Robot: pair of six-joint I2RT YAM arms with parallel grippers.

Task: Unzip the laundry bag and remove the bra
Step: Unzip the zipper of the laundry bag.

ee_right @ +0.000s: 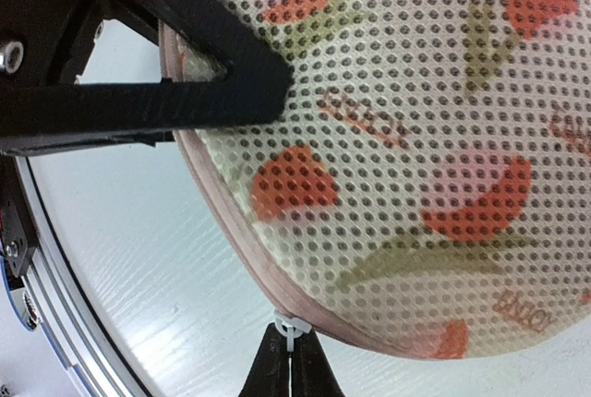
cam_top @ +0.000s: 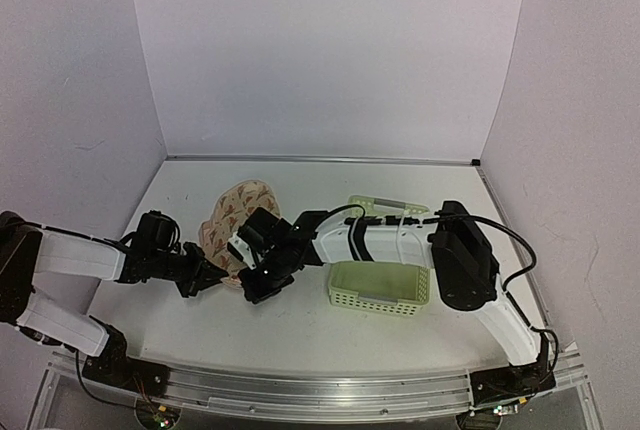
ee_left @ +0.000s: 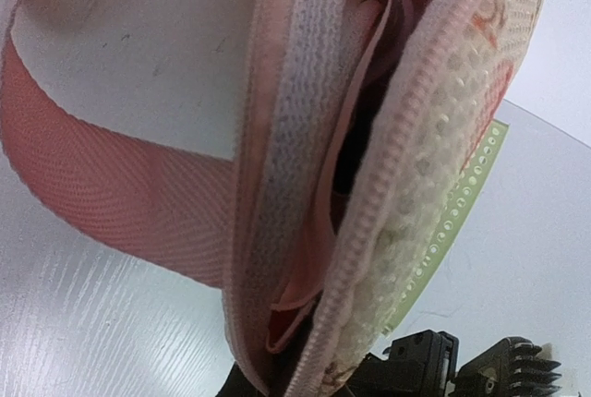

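The laundry bag (cam_top: pixel 238 212) stands on edge on the table, cream mesh with red-and-green motifs (ee_right: pixel 416 138). In the left wrist view its zip (ee_left: pixel 369 258) gapes part way, showing pink fabric (ee_left: pixel 319 231) inside that I take for the bra. My left gripper (cam_top: pixel 212 275) is at the bag's lower rim, and one black finger (ee_right: pixel 185 92) presses on the mesh; it appears shut on the rim. My right gripper (ee_right: pixel 291 349) is shut on the small white zip pull (ee_right: pixel 292 330) at the bag's bottom edge.
A pale green slatted basket (cam_top: pixel 378 300) stands right of the bag, its rim showing behind the bag (ee_left: pixel 452 222). A pink webbing strap (ee_left: pixel 120 194) hangs off the bag. The right arm reaches across above the basket. White walls enclose the table.
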